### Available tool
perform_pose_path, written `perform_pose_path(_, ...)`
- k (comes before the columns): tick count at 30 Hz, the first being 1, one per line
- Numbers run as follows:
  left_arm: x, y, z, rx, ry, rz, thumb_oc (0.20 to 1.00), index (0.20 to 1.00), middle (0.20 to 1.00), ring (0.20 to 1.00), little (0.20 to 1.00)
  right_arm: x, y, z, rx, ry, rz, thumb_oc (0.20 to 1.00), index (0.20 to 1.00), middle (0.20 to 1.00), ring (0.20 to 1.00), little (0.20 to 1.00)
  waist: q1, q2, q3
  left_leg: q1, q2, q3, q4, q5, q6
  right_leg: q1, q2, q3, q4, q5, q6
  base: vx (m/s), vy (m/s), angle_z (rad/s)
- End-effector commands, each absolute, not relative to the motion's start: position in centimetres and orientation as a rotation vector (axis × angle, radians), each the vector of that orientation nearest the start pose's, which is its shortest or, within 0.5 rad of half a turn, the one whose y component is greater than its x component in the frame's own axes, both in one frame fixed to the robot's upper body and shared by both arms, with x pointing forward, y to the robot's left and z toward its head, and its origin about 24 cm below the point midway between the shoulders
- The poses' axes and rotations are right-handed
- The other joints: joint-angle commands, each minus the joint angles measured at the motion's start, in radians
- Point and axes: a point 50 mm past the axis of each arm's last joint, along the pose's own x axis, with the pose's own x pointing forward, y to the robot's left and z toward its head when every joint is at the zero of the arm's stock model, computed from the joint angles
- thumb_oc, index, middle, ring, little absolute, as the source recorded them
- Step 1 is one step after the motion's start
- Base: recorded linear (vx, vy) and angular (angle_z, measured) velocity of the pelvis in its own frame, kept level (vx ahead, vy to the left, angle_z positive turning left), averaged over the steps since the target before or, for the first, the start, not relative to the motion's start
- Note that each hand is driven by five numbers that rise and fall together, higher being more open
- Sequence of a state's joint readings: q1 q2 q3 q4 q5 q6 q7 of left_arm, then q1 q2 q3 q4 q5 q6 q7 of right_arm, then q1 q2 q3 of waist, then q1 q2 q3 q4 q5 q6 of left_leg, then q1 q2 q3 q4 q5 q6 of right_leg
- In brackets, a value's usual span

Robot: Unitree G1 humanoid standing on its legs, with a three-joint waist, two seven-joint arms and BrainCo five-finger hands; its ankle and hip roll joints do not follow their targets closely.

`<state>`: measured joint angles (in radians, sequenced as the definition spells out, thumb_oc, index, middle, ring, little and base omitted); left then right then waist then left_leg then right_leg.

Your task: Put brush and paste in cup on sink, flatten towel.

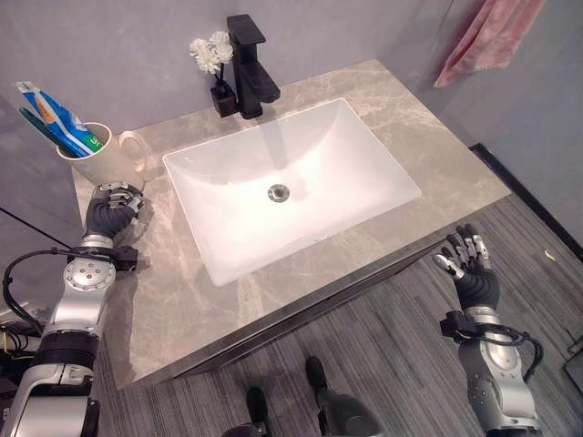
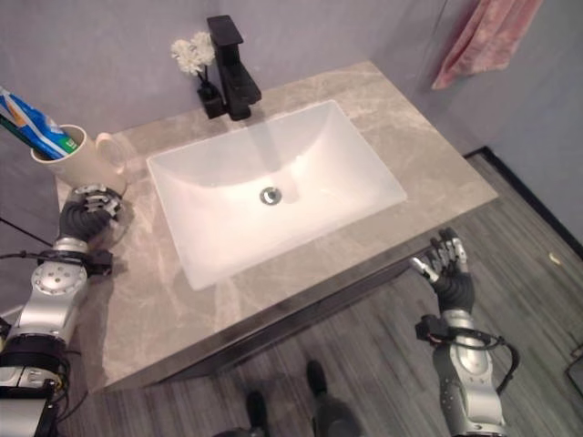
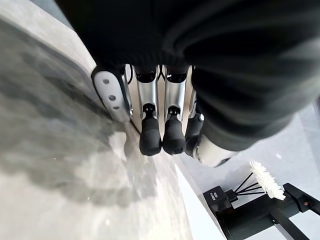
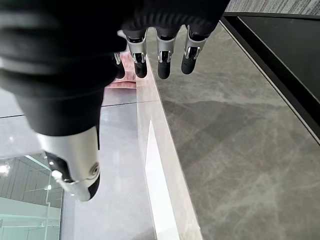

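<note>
Brush (image 1: 36, 125) and paste (image 1: 55, 116) are seen standing in the cup (image 1: 96, 155), just beyond the left hand (image 1: 113, 207), whose fingers are relaxed on the surface (image 1: 182, 300). The right hand (image 1: 470, 264) is held spread, the towel (image 1: 487, 36) hanging far beyond it.

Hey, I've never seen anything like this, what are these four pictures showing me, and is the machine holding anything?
This is a two-armed humanoid robot at a bathroom sink. Two pictures look down from its head; the other two look along each wrist. On the grey marble counter sit a white rectangular basin, a black tap, a small black vase of white flowers and a cream mug holding a blue-and-white toothpaste tube. A pink towel hangs on the wall. The left hand rests beside the mug; the right hand hovers off the counter's front. Both hold nothing.
</note>
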<state>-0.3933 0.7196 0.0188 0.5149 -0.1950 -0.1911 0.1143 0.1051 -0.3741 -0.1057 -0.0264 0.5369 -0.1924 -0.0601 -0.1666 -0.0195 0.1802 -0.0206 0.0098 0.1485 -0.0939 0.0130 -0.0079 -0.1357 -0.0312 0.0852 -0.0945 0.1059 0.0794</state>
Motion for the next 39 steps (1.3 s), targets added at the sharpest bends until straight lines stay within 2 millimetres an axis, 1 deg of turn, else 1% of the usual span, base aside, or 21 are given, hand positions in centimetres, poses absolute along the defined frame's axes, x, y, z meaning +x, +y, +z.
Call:
perform_pose_path(1,31.3,33.4,13.1,0.539,-0.098,0.333,0.200,0.200,0.200,0.200,0.200,23.1,-26.2,9.5,0.131,-0.303,-0.185,1.000,1.000,1.000,1.000,1.000,0.003,-0.039,-0.007,0.043,0.024,-0.054,0.020,-0.117,-0.025,0.035,-0.051,-0.073,0.007,-0.102,0.065,0.00,0.000,0.00)
perform_pose_path(3,31.3,32.7,12.2,0.529,-0.080,0.299,0.200,0.200,0.200,0.200,0.200,23.0,-26.1,9.5,0.133,-0.301,-0.186,1.000,1.000,1.000,1.000,1.000,0.006,-0.036,-0.013,0.054,0.024,-0.055,0.018,-0.119,-0.026,0.048,-0.052,-0.078,0.007,-0.107,0.065,0.04,-0.014,0.03)
perform_pose_path(4,31.2,32.2,11.3,0.521,-0.058,0.274,0.200,0.200,0.200,0.200,0.200,23.1,-26.0,9.5,0.139,-0.301,-0.182,1.000,1.000,1.000,1.000,1.000,0.008,-0.034,-0.016,0.063,0.023,-0.056,0.016,-0.122,-0.026,0.057,-0.053,-0.081,0.007,-0.110,0.064,0.03,-0.010,0.06)
perform_pose_path(5,31.1,32.2,11.3,0.521,-0.058,0.274,0.200,0.200,0.200,0.200,0.200,23.1,-26.0,9.5,0.139,-0.301,-0.182,1.000,1.000,1.000,1.000,1.000,0.008,-0.034,-0.016,0.064,0.023,-0.056,0.015,-0.122,-0.026,0.058,-0.052,-0.081,0.007,-0.110,0.064,0.03,-0.016,0.04)
perform_pose_path(6,30.8,31.6,9.7,0.523,-0.008,0.231,0.200,0.200,0.200,0.200,0.200,23.2,-25.8,9.6,0.148,-0.306,-0.173,1.000,1.000,1.000,1.000,1.000,0.011,-0.029,-0.021,0.073,0.024,-0.058,0.014,-0.125,-0.026,0.069,-0.055,-0.085,0.007,-0.115,0.063,0.02,-0.010,0.04)
perform_pose_path(7,30.5,31.3,8.8,0.526,0.019,0.209,0.200,0.200,0.200,0.200,0.200,23.3,-25.6,9.6,0.151,-0.307,-0.164,1.000,1.000,1.000,1.000,1.000,0.014,-0.026,-0.022,0.077,0.023,-0.060,0.013,-0.125,-0.026,0.073,-0.056,-0.088,0.007,-0.117,0.063,0.00,0.000,0.00)
perform_pose_path(11,29.9,30.9,7.5,0.524,0.057,0.180,0.200,0.200,0.200,0.200,0.200,23.4,-25.3,9.5,0.157,-0.301,-0.155,1.000,1.000,1.000,1.000,1.000,0.020,-0.020,-0.028,0.084,0.021,-0.064,0.012,-0.127,-0.025,0.085,-0.057,-0.095,0.007,-0.121,0.061,0.00,0.000,0.00)
perform_pose_path(15,29.1,30.6,6.6,0.503,0.068,0.171,0.200,0.200,0.200,0.200,0.200,23.4,-25.0,9.5,0.162,-0.298,-0.143,1.000,1.000,1.000,1.000,1.000,0.026,-0.014,-0.035,0.094,0.022,-0.070,0.010,-0.129,-0.025,0.100,-0.059,-0.105,0.007,-0.128,0.059,0.00,-0.012,0.03)
perform_pose_path(21,28.7,30.1,6.7,0.466,0.033,0.183,0.200,0.200,0.200,0.200,0.200,23.3,-24.8,9.4,0.170,-0.293,-0.136,1.000,1.000,1.000,1.000,1.000,0.033,-0.007,-0.046,0.105,0.021,-0.078,0.010,-0.131,-0.026,0.117,-0.060,-0.116,0.007,-0.136,0.056,0.01,-0.018,0.09)
perform_pose_path(25,28.3,29.9,7.3,0.446,-0.021,0.196,0.200,0.200,0.200,0.200,0.200,23.3,-24.5,9.2,0.173,-0.284,-0.125,1.000,1.000,1.000,1.000,1.000,0.041,0.003,-0.060,0.111,0.018,-0.086,0.009,-0.133,-0.027,0.132,-0.063,-0.127,0.007,-0.143,0.055,0.00,-0.018,0.08)
perform_pose_path(30,27.6,29.6,7.2,0.404,-0.050,0.236,0.200,0.200,0.200,0.200,0.200,23.2,-24.1,9.1,0.174,-0.279,-0.109,1.000,1.000,1.000,1.000,1.000,0.048,0.009,-0.071,0.115,0.016,-0.099,0.011,-0.132,-0.027,0.147,-0.064,-0.142,0.010,-0.153,0.052,-0.01,-0.022,0.07)
perform_pose_path(33,27.0,29.1,6.6,0.349,-0.062,0.270,0.200,0.200,0.200,0.200,0.200,23.2,-23.9,8.8,0.182,-0.269,-0.111,1.000,1.000,1.000,1.000,1.000,0.056,0.015,-0.086,0.111,0.011,-0.117,0.015,-0.130,-0.027,0.156,-0.069,-0.158,0.015,-0.159,0.049,-0.03,-0.022,0.10)
perform_pose_path(35,26.7,28.5,6.5,0.315,-0.086,0.285,0.200,0.200,0.200,0.200,0.200,23.1,-23.8,8.6,0.184,-0.258,-0.110,1.000,1.000,1.000,1.000,1.000,0.068,0.020,-0.098,0.111,0.006,-0.134,0.017,-0.128,-0.027,0.166,-0.073,-0.179,0.028,-0.167,0.044,-0.04,-0.021,0.36)
perform_pose_path(39,26.1,28.1,6.8,0.289,-0.120,0.298,0.200,0.200,0.200,0.200,0.200,23.1,-23.7,8.6,0.181,-0.260,-0.114,1.000,1.000,1.000,1.000,1.000,0.083,0.024,-0.116,0.111,0.002,-0.163,0.018,-0.125,-0.028,0.183,-0.079,-0.211,0.036,-0.179,0.036,-0.02,-0.028,0.28)
